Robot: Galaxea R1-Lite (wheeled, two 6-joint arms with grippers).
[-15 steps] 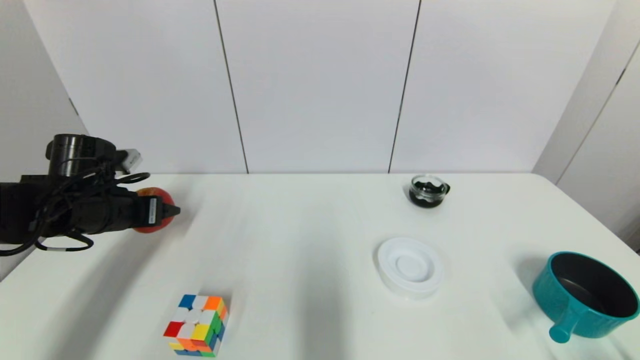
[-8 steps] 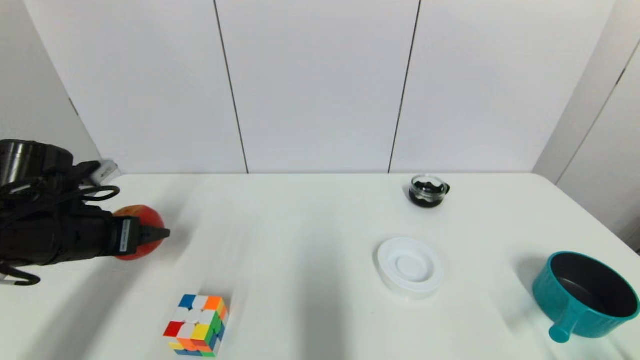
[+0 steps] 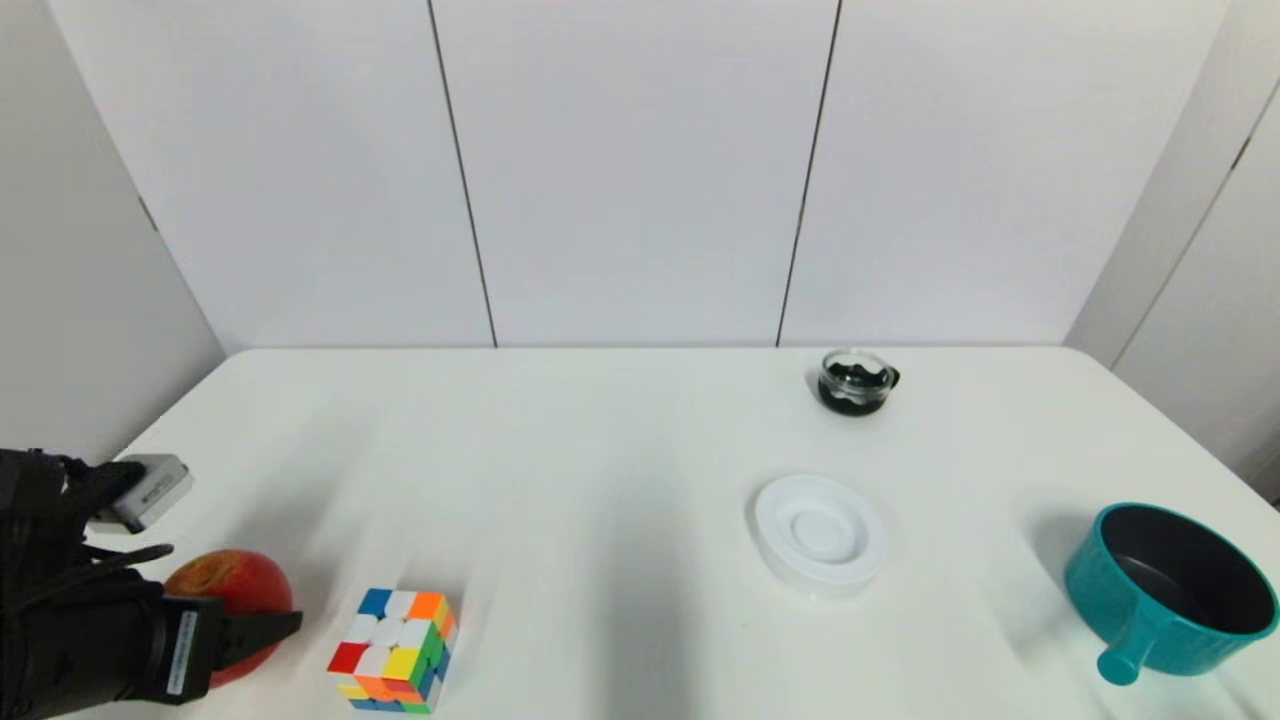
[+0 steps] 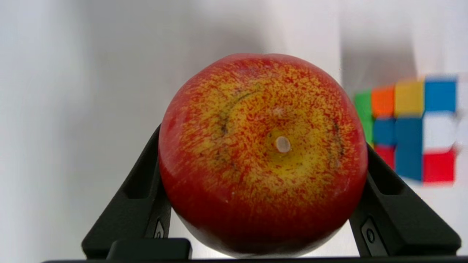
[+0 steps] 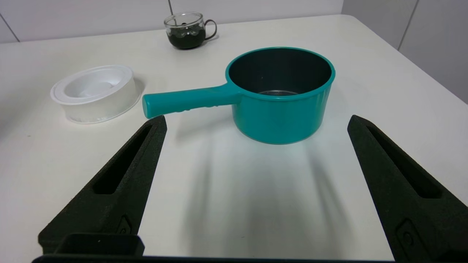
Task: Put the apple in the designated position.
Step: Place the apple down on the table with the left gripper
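The left gripper [image 3: 262,628] has swung from the far-left part of the white table [image 3: 620,440] down to its near-left corner within the last second, carrying the apple [image 3: 232,585] with it. Its fingers are clamped on the apple's two sides, stem dimple facing the wrist camera [image 4: 282,144]. The apple now sits just left of the puzzle cube [image 3: 393,650], near but apart; whether it touches the tabletop cannot be told. No marker shows on the bare table here, so this looks like the final approach to the drop spot, release not yet done. The right gripper [image 5: 256,182] is parked with fingers spread wide, empty, facing the teal pot [image 5: 279,95], with the white ridged dish [image 5: 95,93] and the glass cup [image 5: 186,30] beyond.
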